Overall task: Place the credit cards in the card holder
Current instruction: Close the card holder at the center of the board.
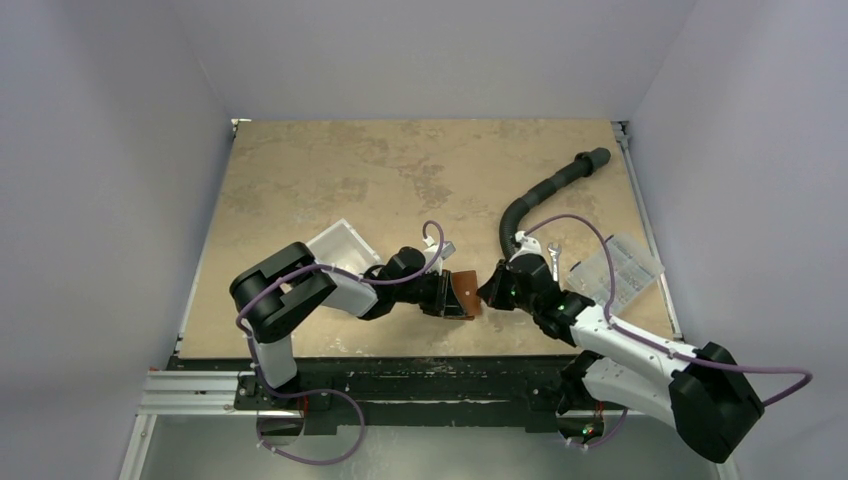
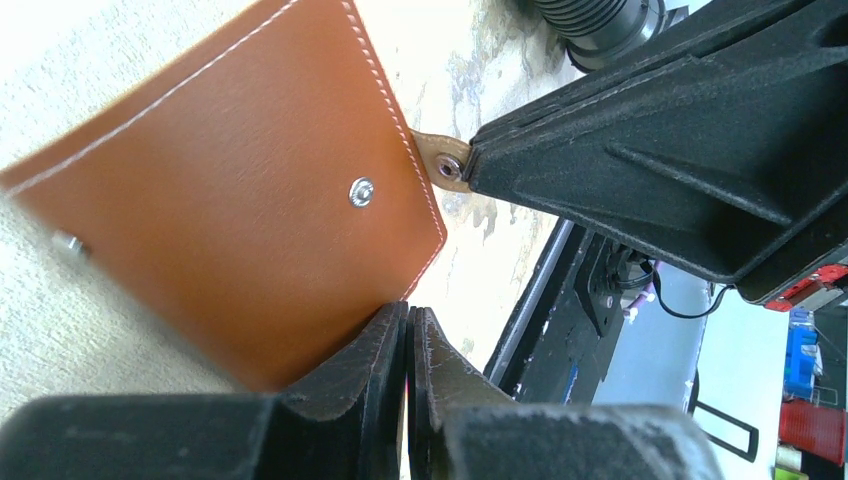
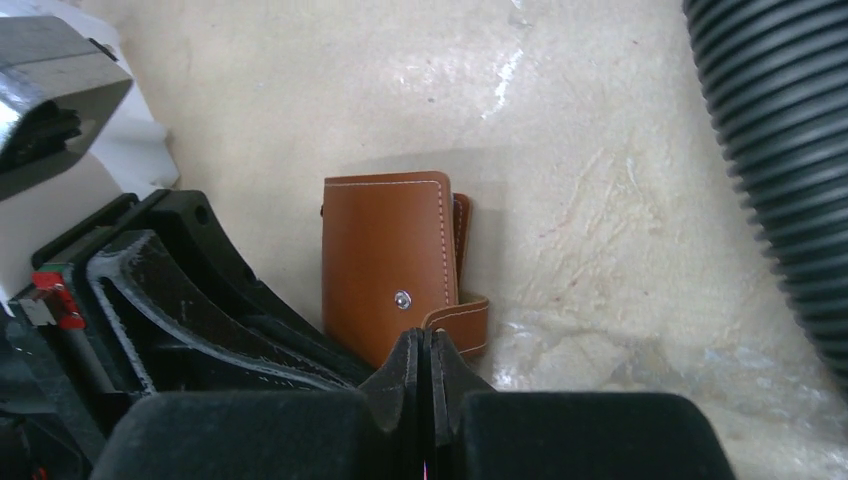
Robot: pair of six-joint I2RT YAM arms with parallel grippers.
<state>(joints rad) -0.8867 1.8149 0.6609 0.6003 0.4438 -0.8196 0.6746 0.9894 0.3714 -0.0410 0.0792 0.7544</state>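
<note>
The brown leather card holder (image 1: pixel 463 293) is near the table's front edge between both grippers, folded, with its snap stud facing out (image 2: pixel 361 191). My left gripper (image 1: pixel 443 294) is shut, and its tips (image 2: pixel 408 318) pinch the holder's lower corner. My right gripper (image 1: pixel 492 288) is shut, and its tip meets the end of the holder's strap tab (image 2: pixel 445 165). In the right wrist view the holder (image 3: pixel 385 260) is just beyond the closed fingertips (image 3: pixel 429 345), with the strap looping at its right. No credit cards show in any view.
A clear-and-white plastic box (image 1: pixel 342 245) sits behind my left arm. A clear plastic compartment box lies at the right. A black corrugated hose (image 1: pixel 545 192) curves from the back right toward my right wrist; it also shows in the right wrist view (image 3: pixel 790 150).
</note>
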